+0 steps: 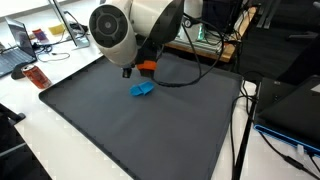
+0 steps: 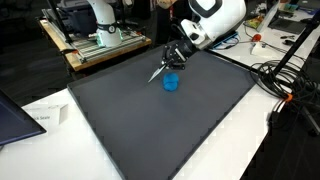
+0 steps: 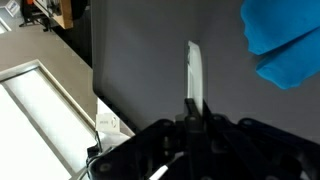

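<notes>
My gripper (image 3: 192, 118) is shut on a thin pale stick (image 3: 193, 70) that juts out from between the closed fingers. In an exterior view the stick (image 2: 160, 69) slants down toward the dark grey mat (image 2: 150, 125), and its tip hangs just above the mat, left of a small blue object (image 2: 171, 82). The same blue object (image 3: 285, 40) fills the wrist view's upper right corner, clear of the stick. In an exterior view the blue object (image 1: 141, 89) lies on the mat (image 1: 130, 130) just below the arm's big white joint (image 1: 112, 33).
Something orange (image 1: 147, 67) sits behind the arm. A black cable (image 1: 200, 75) loops across the mat's far side. A red object (image 1: 37, 77) lies off the mat's corner. A laptop (image 2: 15, 115) and paper (image 2: 45, 115) lie beside the mat, and a rack (image 2: 100, 40) stands behind it.
</notes>
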Motion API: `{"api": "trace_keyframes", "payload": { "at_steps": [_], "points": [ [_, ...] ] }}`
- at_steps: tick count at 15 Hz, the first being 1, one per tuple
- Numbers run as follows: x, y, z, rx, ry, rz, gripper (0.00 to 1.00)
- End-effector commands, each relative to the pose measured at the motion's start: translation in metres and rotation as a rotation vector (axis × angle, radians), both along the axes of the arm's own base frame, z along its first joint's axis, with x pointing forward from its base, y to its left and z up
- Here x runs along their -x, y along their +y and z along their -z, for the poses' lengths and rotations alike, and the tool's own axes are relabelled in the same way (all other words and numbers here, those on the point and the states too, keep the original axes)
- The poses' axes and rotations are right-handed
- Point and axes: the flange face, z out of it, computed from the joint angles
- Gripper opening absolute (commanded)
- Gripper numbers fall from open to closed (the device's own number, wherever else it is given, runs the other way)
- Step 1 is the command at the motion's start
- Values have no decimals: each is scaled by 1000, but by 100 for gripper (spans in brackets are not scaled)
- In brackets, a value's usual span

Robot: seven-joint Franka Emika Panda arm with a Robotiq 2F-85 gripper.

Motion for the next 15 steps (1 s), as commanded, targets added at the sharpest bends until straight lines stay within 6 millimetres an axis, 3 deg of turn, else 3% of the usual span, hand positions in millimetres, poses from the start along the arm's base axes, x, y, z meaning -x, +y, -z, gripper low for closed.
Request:
{"api": "trace_keyframes", "payload": {
  "at_steps": [1,8,15],
  "points": [
    [9,-1,-2,26,10,3,1],
    [23,-19,-18,-23,129,-4,1],
    [39,-54,-55,-185,205,-148,1]
  ]
}}
